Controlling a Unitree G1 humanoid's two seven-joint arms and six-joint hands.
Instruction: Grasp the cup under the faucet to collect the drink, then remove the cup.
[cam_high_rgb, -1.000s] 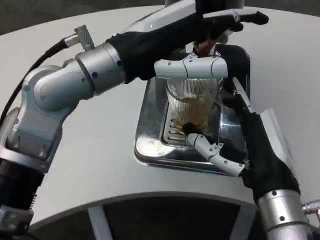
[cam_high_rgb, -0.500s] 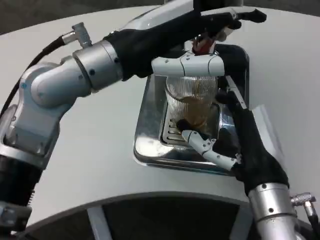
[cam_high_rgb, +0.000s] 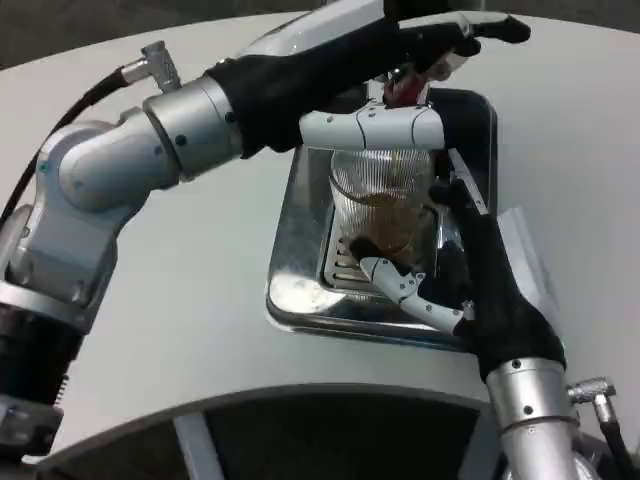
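Observation:
A clear ribbed cup (cam_high_rgb: 385, 200) is held above the grate of a steel drip tray (cam_high_rgb: 298, 262), with amber drink inside it. My right hand (cam_high_rgb: 470, 275) comes in from the lower right and grips the cup, white thumb across its lower front and the fingers on its right side. My left arm reaches across from the left. My left hand (cam_high_rgb: 420, 50) holds the faucet handle (cam_high_rgb: 402, 90), a red part showing between the dark fingers above and a white finger (cam_high_rgb: 375, 128) lying over the cup's rim. The spout itself is hidden by that hand.
The tray's dark back wall (cam_high_rgb: 470, 125) rises behind the cup. The pale shell on the back of my right hand shows right of the tray. The table's front edge curves just below the tray, with a dark gap under it.
My right forearm has swung a little to the left, and its fingers sit slightly higher on the cup. The left arm has barely moved, its hand staying on the faucet.

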